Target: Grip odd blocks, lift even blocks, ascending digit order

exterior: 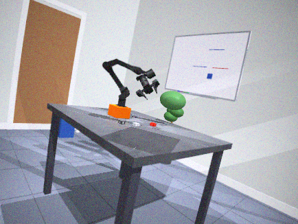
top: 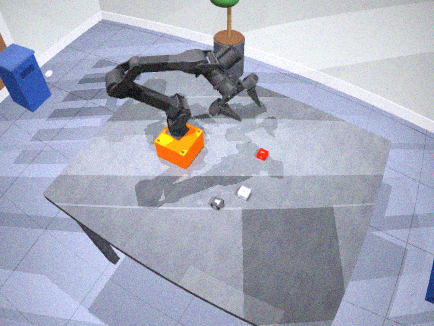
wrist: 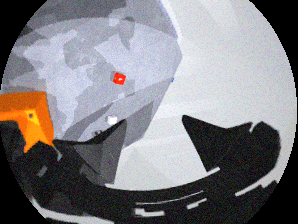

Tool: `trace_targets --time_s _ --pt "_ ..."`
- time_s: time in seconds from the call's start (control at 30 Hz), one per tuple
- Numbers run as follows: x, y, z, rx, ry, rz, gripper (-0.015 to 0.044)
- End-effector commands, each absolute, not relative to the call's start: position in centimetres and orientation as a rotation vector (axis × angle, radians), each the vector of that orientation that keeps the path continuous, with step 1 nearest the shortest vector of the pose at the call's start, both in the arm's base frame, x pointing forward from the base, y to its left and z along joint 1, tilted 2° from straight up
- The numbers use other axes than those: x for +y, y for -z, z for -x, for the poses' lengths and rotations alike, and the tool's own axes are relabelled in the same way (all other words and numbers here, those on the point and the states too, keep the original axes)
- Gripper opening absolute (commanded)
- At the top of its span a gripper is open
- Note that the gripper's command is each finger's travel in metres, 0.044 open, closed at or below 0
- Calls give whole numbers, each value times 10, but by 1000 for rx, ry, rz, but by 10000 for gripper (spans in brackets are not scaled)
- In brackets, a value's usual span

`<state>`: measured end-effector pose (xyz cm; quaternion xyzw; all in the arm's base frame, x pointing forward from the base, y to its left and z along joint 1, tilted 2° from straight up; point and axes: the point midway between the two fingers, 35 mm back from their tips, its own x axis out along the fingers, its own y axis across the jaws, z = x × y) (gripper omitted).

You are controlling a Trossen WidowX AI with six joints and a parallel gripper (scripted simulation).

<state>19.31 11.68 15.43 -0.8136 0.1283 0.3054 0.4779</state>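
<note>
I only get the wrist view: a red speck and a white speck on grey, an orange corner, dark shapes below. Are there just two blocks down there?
Observer: No, three. The top view shows a dark grey block next to the white block, with the red block farther off.
Operator: Are the fingers near any of them?
Observer: No. In the exterior view the gripper hangs well above the table, open, with nothing between the fingers.
Operator: And that orange corner?
Observer: It is the orange base the arm stands on, seen whole from the top.
</note>
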Motion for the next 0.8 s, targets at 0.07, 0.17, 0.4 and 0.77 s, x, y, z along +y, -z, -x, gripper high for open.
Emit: trace_targets --time_s 0.07,0.17,0.4,0.77 --pt "87 -147 -221 646 -704 1722 400" --pt "66 -141 -235 821 -656 1545 400" --pt "8 -125 -260 1172 -485 1065 400" --pt "-101 -96 -265 1504 -96 177 400"
